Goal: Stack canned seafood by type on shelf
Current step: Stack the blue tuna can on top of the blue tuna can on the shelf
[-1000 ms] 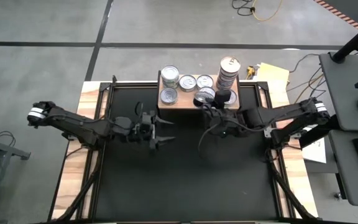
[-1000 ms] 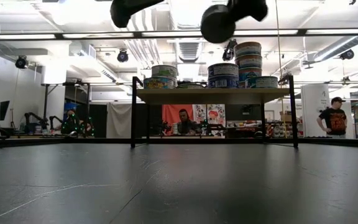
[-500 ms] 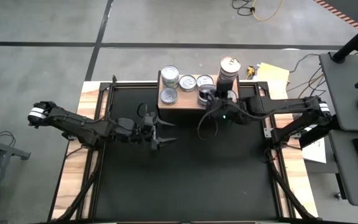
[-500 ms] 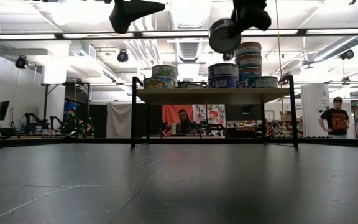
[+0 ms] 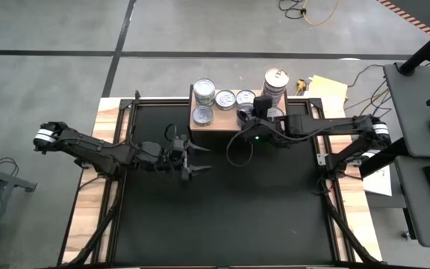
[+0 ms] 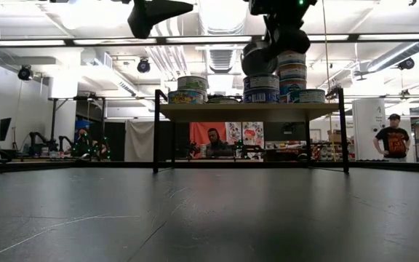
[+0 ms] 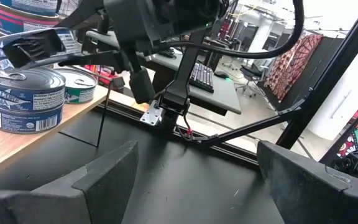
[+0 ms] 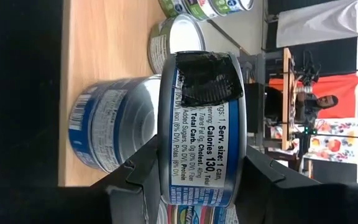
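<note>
The wooden shelf (image 5: 219,127) stands at the table's far edge and bears several tins: a silver-topped pair (image 5: 204,92) at its left, single tins (image 5: 225,99) and a stack of two in the middle and a tall stack (image 5: 275,78) at its right. My right gripper (image 5: 245,115) hovers over the shelf's near right part, shut on one blue-labelled tin (image 8: 201,130) just above a like tin (image 8: 104,134) that tops a stack of two on the board. My left gripper (image 5: 195,158) hangs open and empty in front of the shelf's near left corner. My right gripper pinches the tin between its two fingers (image 8: 143,180), one finger on each flat end, so the label wall with a black patch (image 8: 204,78) faces the wrist. The fingers slant down from the table's right side. The tin (image 6: 259,58) hangs tilted on edge, clear of the shelf.
The shelf's dark legs (image 6: 156,131) stand on the black tabletop (image 5: 222,217), with free room before them. A yellow pad (image 5: 327,90) lies past the table's far right corner. People (image 6: 393,137) stand in the room behind.
My right gripper has carried the tin mainly straight down, from higher up to just above the two stacked tins at the shelf's near middle, tipping further downward as it went. Its hold stays shut.
</note>
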`<state>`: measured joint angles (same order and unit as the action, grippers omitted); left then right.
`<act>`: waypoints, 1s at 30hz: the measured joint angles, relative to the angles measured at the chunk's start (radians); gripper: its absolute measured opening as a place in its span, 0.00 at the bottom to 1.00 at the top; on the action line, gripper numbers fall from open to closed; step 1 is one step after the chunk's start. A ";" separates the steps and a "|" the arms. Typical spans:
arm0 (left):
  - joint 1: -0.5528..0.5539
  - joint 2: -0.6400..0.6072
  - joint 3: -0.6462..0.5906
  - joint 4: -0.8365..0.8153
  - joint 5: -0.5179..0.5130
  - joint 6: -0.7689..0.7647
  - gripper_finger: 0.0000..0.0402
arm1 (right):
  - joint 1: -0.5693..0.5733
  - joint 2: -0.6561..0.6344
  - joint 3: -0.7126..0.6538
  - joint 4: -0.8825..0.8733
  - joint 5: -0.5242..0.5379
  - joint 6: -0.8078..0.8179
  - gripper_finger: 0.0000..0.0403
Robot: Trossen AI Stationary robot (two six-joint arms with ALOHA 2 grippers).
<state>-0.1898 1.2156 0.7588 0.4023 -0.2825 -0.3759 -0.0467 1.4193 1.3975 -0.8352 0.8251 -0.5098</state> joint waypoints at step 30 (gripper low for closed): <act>0.000 0.000 0.000 -0.008 0.000 0.000 0.78 | -0.006 0.006 0.000 -0.002 0.005 -0.015 0.43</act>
<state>-0.1898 1.2160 0.7586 0.3946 -0.2822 -0.3759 -0.0532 1.4250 1.3972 -0.8368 0.8303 -0.5247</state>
